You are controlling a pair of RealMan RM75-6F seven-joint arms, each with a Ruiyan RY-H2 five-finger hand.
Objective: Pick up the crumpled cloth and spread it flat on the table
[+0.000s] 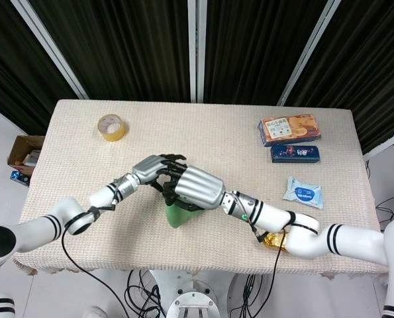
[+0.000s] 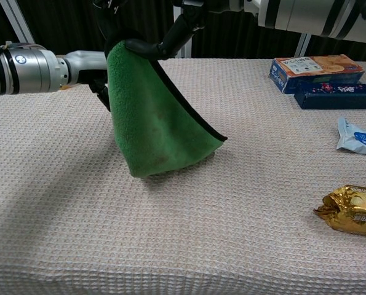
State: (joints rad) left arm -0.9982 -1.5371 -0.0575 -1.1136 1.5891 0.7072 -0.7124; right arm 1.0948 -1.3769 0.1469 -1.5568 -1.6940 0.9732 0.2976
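The green cloth (image 2: pixel 155 117) hangs in a cone, its lower end touching the table (image 2: pixel 78 203). My right hand (image 2: pixel 186 27) pinches its top edge from above; in the head view the right hand (image 1: pixel 195 187) covers most of the cloth (image 1: pixel 178 216). My left hand (image 1: pixel 155 167) has its fingers well below the right hand's fingers, behind the cloth. In the chest view the left hand (image 2: pixel 98 77) sits at the cloth's upper left edge, partly behind it. Whether it grips the cloth is hidden.
A tape roll (image 1: pixel 110 127) lies at the far left. An orange biscuit box (image 2: pixel 315 69), a dark blue box (image 2: pixel 333 95), a white wipes packet (image 2: pixel 358 136) and a gold packet (image 2: pixel 352 210) lie to the right. A cardboard box (image 1: pixel 26 154) stands on the floor.
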